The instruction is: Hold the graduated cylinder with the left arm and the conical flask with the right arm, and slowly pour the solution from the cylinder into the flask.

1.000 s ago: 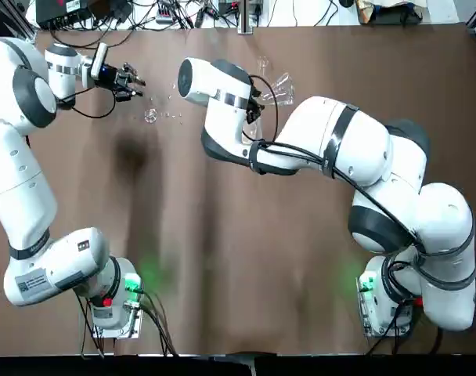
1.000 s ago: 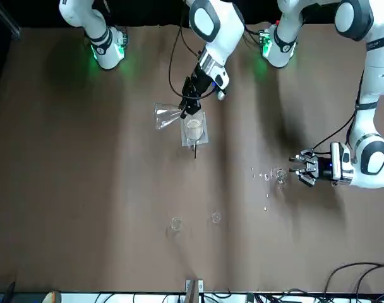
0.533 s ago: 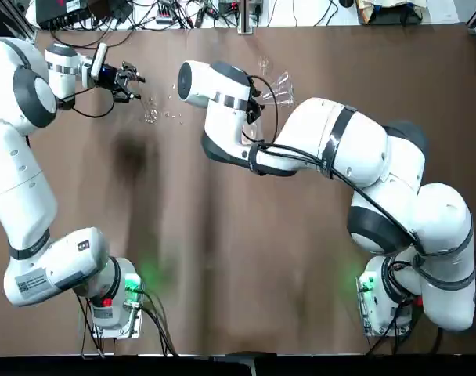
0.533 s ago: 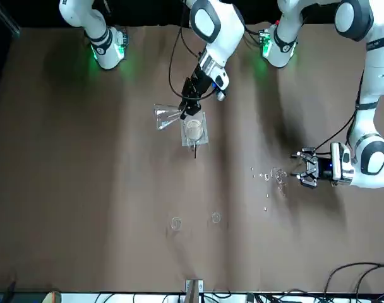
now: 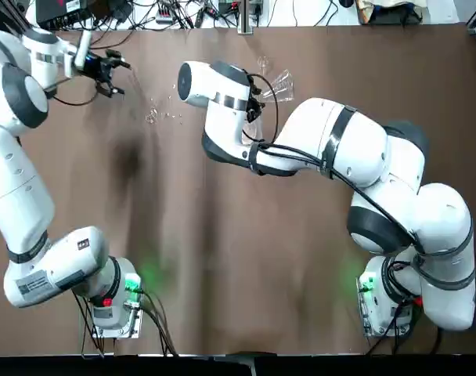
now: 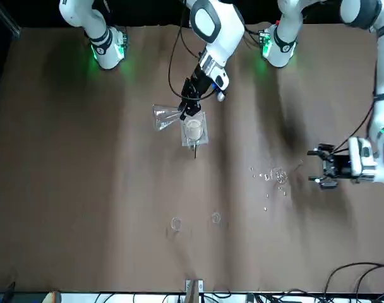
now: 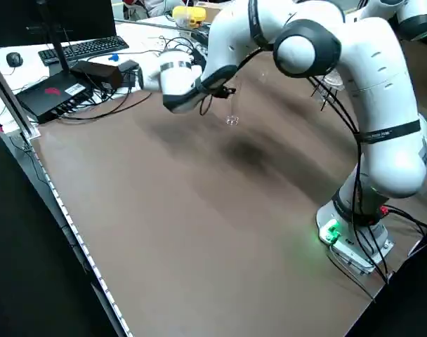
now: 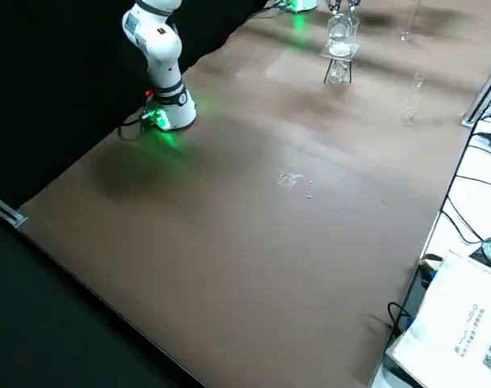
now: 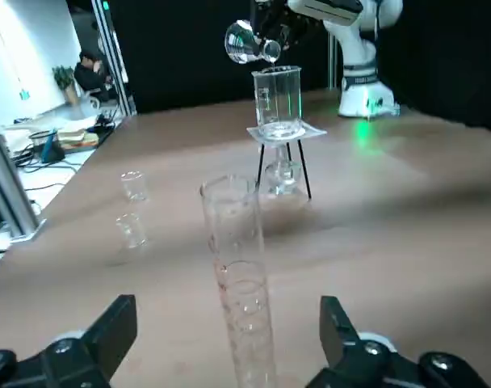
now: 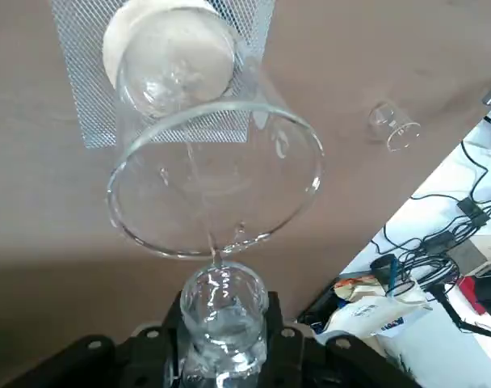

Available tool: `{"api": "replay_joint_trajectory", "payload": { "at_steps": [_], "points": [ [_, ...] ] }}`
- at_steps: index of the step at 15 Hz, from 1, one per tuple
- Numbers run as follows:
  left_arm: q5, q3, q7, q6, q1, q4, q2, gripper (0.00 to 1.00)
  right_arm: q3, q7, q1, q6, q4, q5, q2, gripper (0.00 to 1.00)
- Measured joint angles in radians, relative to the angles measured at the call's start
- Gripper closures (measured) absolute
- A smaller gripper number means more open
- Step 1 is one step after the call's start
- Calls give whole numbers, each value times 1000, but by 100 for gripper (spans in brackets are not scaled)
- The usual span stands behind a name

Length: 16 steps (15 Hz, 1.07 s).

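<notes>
The graduated cylinder (image 9: 237, 283) stands upright on the table by itself, a small glint from overhead (image 5: 150, 116) and across the table (image 6: 280, 175). My left gripper (image 5: 113, 72) (image 6: 317, 165) is open and a short way off it, with the tube seen between its spread fingertips (image 9: 116, 319). My right gripper (image 6: 187, 107) is shut on the neck of the conical flask (image 6: 163, 117) (image 10: 213, 178). That flask is tipped on its side, held just above the beaker (image 6: 193, 128) on the white square stand.
Two tiny glass pieces (image 6: 175, 223) (image 6: 216, 218) sit nearer the far table edge. Cables and electronics (image 5: 144, 12) lie beyond that edge. The right arm's links (image 5: 332, 149) span the table's middle.
My left gripper has drawn back from the cylinder toward the robot's left and far edge. The right gripper and the tilted flask have barely moved.
</notes>
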Motion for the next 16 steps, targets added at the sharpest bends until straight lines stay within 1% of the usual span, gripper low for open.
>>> {"api": "replay_joint_trajectory", "payload": {
  "at_steps": [2, 4, 5, 8, 12, 16],
  "points": [
    [48, 0, -16, -3, 31, 3, -71, 0, 0, 0, 0, 0, 0, -11, 0, 61],
    [95, 0, -91, -5, 38, 5, -157, 0, 0, 0, 0, 0, 0, -18, 1, 61],
    [143, -4, -203, -5, 24, 5, -244, 0, 0, 0, 0, 0, 0, -21, 1, 61],
    [236, -8, -350, 20, -33, 5, -346, 0, 0, 0, 0, 0, 1, -24, 1, 61],
    [399, -13, -607, 116, -158, 5, -435, 0, 0, 0, 0, -1, 1, -25, 1, 61],
    [563, -15, -940, 209, -300, 3, -466, 0, 0, 0, 0, -1, 1, -25, 2, 61]
  ]
}}
